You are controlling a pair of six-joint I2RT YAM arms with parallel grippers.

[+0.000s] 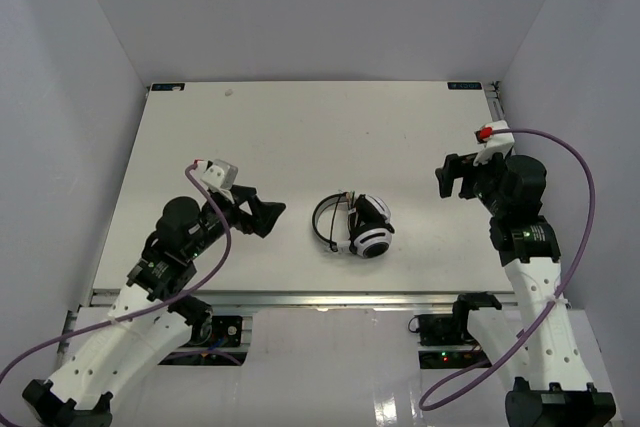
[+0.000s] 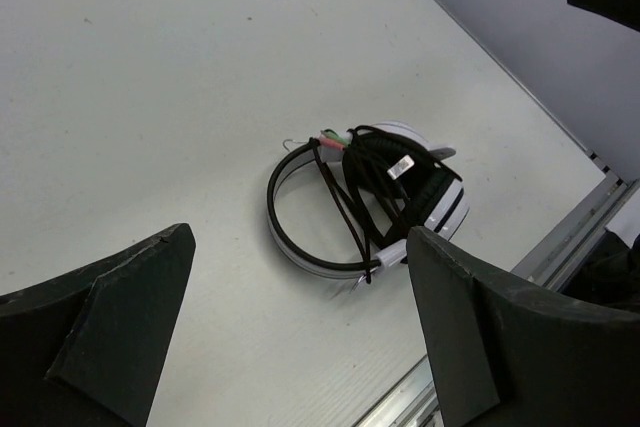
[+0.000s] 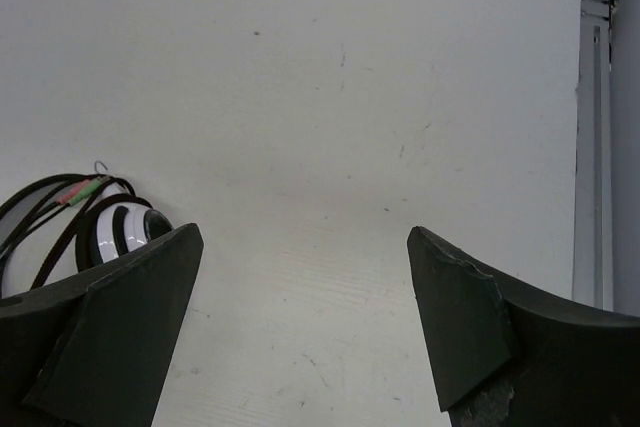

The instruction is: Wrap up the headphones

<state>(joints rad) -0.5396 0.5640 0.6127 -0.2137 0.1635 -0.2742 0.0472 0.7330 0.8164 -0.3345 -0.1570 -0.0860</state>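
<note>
The headphones lie mid-bench between the arms, with the cable bundled over the earcups. The left end effector, wide and holding nothing, faces the headband side, and the set lies to its right. The right end effector, also wide and bare, stands farther off, past the earcups. The left looks nearer.

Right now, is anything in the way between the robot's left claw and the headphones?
No, nothing visible is in the way. Only bare table lies between the left gripper and the headphones. The gripper is open and holds nothing, and it is not touching the headphones. Their thin black cable lies bundled over them, not across the gap.
</note>
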